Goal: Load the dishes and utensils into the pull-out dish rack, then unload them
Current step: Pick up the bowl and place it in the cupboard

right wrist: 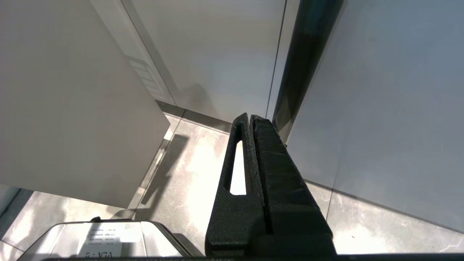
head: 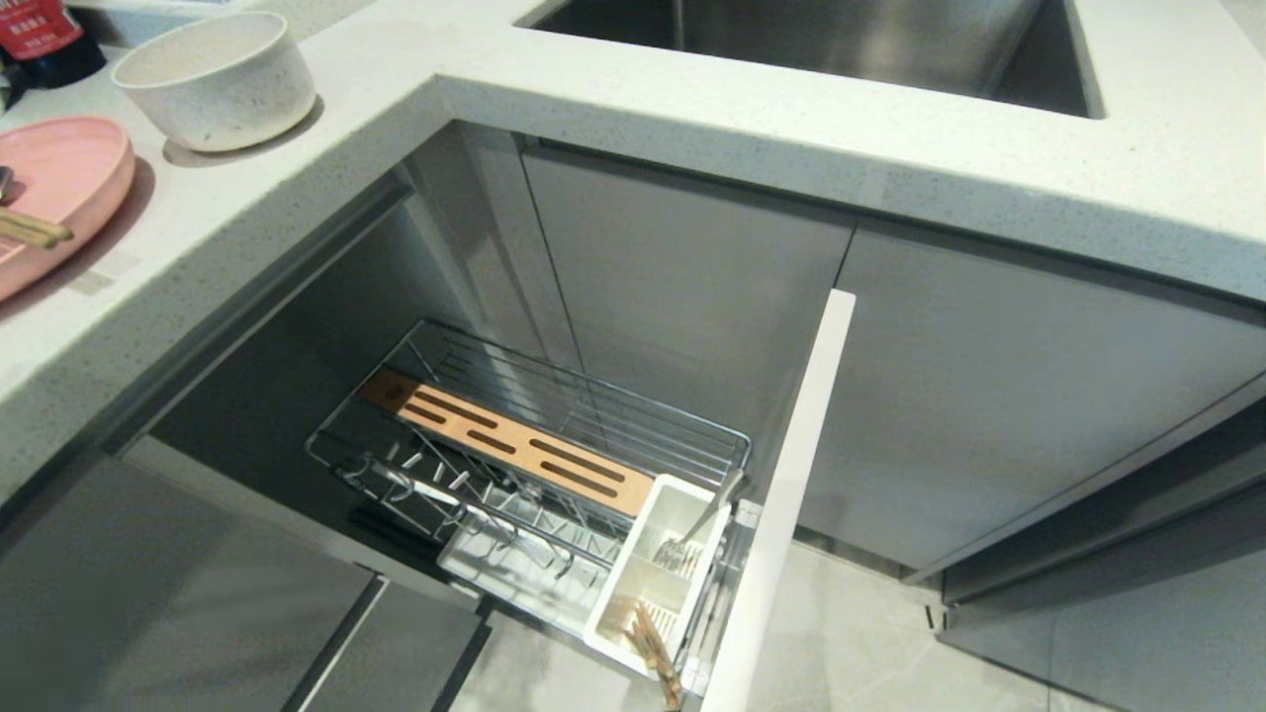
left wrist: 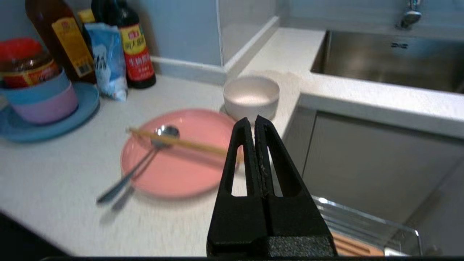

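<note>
We looked down on a pale speckled countertop [head: 692,109] wrapping an inside corner, with a steel sink [head: 821,40] sunk into its far run and grey cabinet fronts below.

At the counter's left edge in the head view lay the pale-pink plate [head: 54,188], only partly in frame, and just beyond it, nearer the inside corner, stood the white bowl [head: 216,79], upright and apart from the plate. In the left wrist view the spoon [left wrist: 139,163] lay across the plate's rim, its bowl on the plate and its long handle running out over the rim onto the counter. The wooden chopsticks [left wrist: 177,142] lay across the plate, over the spoon's bowl, their long axis crossing the spoon's at an angle. Beside the plate, toward the wall, we saw a grey-blue plate [left wrist: 78,119] carrying stacked bowls, with sauce bottles [left wrist: 136,47] behind.

Below the counter the pull-out dish rack [head: 534,465] stood drawn out, its slotted wooden strip [head: 504,440] running lengthwise from the cabinet toward the open front. The white caddy [head: 658,574] at the front end held a fork and another pair of chopsticks.

The left gripper [left wrist: 255,125] hung above the counter's edge near the plate, fingers pressed together and empty. The right gripper [right wrist: 250,119] pointed at the floor by the cabinets, also closed on nothing.
</note>
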Motion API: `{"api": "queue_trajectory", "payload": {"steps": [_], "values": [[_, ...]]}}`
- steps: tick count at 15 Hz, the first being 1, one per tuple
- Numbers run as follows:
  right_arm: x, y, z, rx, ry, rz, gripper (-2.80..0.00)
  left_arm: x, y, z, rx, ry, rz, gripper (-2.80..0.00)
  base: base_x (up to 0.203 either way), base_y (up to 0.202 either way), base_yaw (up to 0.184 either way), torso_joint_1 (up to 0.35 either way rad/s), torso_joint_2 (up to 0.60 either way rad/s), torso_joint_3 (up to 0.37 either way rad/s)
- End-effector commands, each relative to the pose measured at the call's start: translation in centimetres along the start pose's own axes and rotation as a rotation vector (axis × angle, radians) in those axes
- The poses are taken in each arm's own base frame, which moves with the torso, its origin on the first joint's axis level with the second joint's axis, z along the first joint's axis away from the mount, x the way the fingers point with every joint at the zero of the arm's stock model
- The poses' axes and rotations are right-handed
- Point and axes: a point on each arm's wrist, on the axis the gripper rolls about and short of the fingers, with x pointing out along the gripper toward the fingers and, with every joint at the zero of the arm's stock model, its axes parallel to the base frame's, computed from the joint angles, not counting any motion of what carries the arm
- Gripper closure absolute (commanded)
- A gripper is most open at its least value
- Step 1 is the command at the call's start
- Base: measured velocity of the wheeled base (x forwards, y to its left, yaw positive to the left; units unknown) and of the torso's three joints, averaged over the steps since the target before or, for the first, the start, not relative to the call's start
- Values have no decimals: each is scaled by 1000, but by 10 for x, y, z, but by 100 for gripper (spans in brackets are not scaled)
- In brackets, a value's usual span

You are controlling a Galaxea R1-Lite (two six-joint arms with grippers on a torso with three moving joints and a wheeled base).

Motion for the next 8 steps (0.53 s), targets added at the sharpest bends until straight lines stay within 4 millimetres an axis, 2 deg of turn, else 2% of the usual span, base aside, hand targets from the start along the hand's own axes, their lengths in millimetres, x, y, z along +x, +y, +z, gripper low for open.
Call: {"api": "queue_trajectory", "payload": {"steps": [1, 8], "values": [[0, 0, 0, 0, 1, -1, 0, 57, 0, 2, -5, 92, -15, 0, 0, 0, 0, 0, 0, 0], [0, 0, 0, 0, 0, -1, 0, 178, -12, -18, -62, 222, -90, 0, 0, 0, 0, 0, 0, 0]]}}
